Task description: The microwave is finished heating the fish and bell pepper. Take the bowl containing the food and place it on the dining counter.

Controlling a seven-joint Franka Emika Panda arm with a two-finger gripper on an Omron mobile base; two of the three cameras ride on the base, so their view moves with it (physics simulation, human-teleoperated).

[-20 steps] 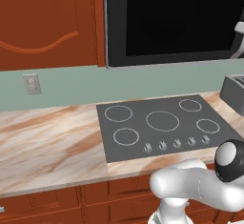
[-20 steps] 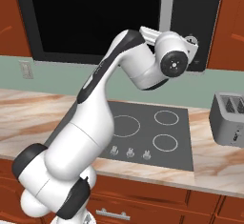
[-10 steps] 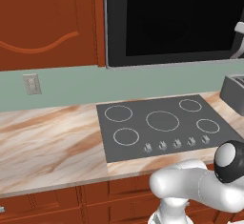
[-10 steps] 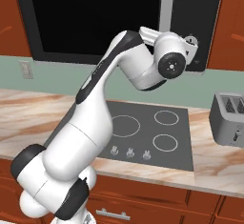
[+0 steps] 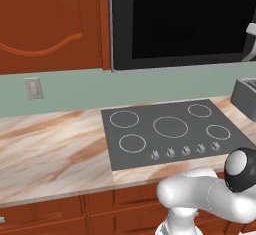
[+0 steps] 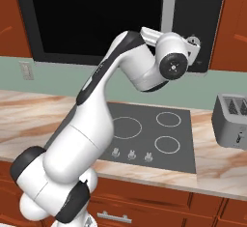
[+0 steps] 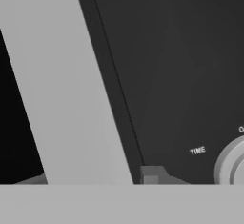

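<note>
Standstill at the microwave [image 6: 96, 18]: against the frames of the second before, the white arm holds the same raised pose and both base views match. Nothing on the bench [image 5: 50, 149] has shifted either, so any change lies in the fingers alone.

In the hand view the gripper [image 7: 90, 179] is pressed close to the appliance's right side. One of the fingers [image 7: 151, 174] pokes up at the edge of the upright silver strip [image 7: 71, 85] that divides the black door glass from the dark control panel [image 7: 181, 66]. A second grey tip sits on the strip's other side.

The fingers bracket the strip, but it cannot be told whether they are clamped on it or merely stand around it. If they are gripping, the opening of the door is probably the step in hand, and the task is at its very start.

The microwave hangs on the far wall above the grey cooktop [image 6: 144, 134], with a toaster [image 6: 234, 120] to the right on the bench. It is large and boxy, and its glossy black door is shut and too dark to see through. The panel carries a round dial [image 7: 233, 166] beside the word TIME. The bowl of food is presumably inside, behind that door.
</note>
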